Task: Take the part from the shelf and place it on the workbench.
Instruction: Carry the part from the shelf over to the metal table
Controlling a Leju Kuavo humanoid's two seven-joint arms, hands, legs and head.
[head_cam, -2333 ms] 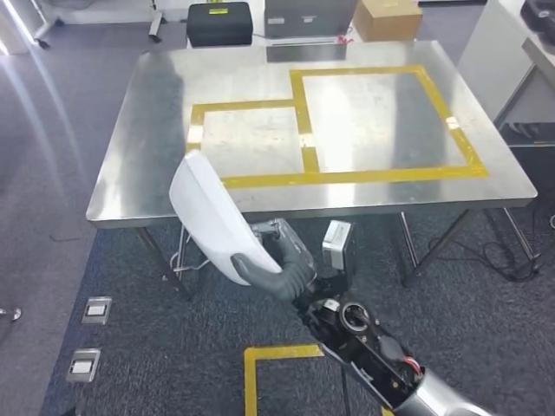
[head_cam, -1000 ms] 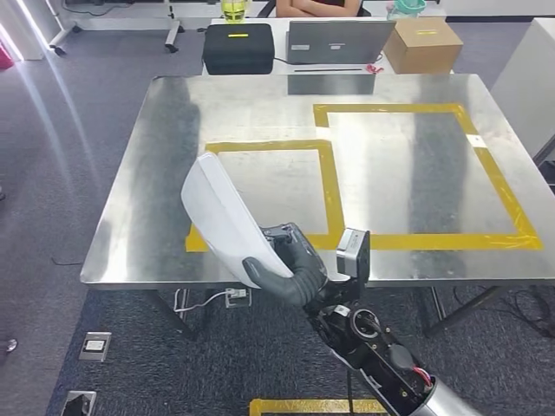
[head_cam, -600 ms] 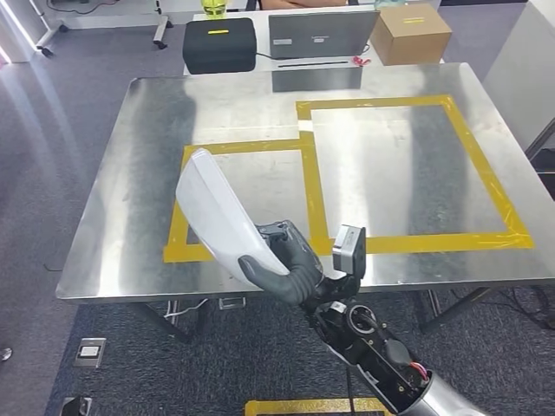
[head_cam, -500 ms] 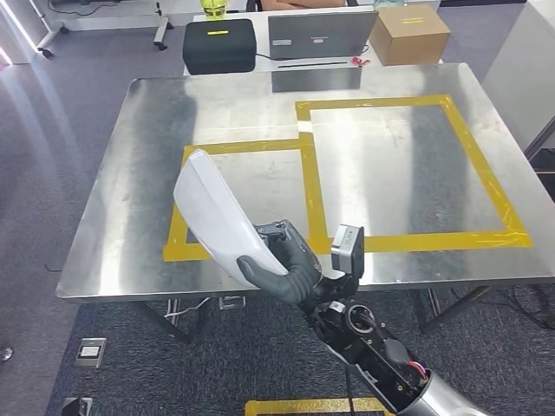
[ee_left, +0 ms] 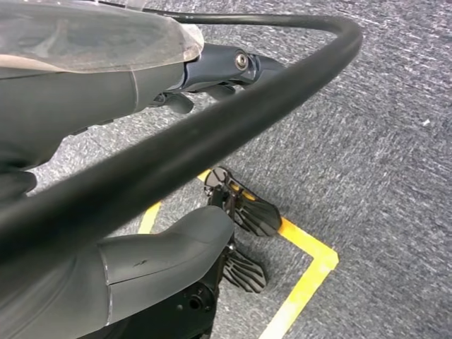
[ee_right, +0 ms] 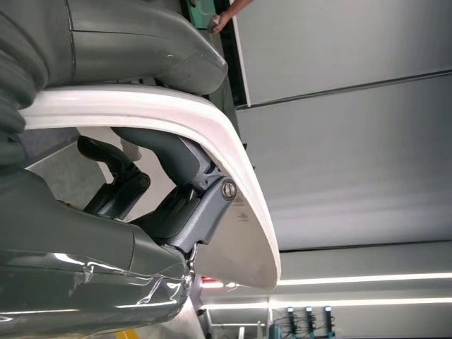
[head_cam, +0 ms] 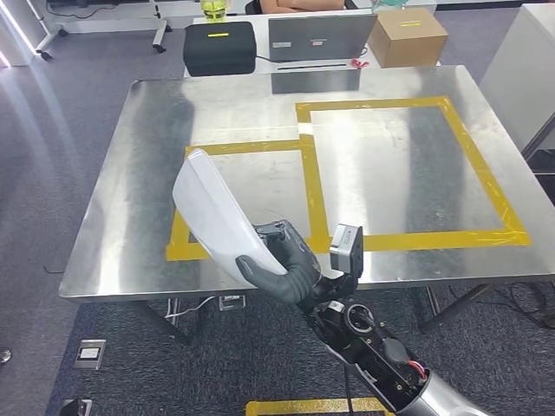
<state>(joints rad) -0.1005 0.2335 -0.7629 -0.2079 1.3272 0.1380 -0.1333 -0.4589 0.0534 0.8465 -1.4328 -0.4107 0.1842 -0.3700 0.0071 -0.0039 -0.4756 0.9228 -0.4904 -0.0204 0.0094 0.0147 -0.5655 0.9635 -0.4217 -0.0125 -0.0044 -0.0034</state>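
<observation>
The part (head_cam: 212, 217) is a long, curved white shell. My right hand (head_cam: 284, 264) grips its lower end and holds it tilted up to the left, over the near edge of the steel workbench (head_cam: 131, 199). In the right wrist view the thumb (ee_right: 149, 42) lies on one side of the white part (ee_right: 234, 155) and dark fingers (ee_right: 176, 205) press the other. My left hand (ee_left: 69, 106) hangs over the carpet with thumb and fingers apart and nothing in them.
Yellow tape marks a smaller rectangle (head_cam: 308, 186) and a larger one (head_cam: 484, 173) on the bench top. Behind it, a far table carries a black case (head_cam: 219, 46), a laptop (head_cam: 317, 36) and a cardboard box (head_cam: 407, 35). A white cabinet (head_cam: 524, 61) stands at the right.
Over the earlier frames the camera came closer to the workbench and shifted sideways. The right hand kept its hold on the part. In the last half second almost nothing moved.
</observation>
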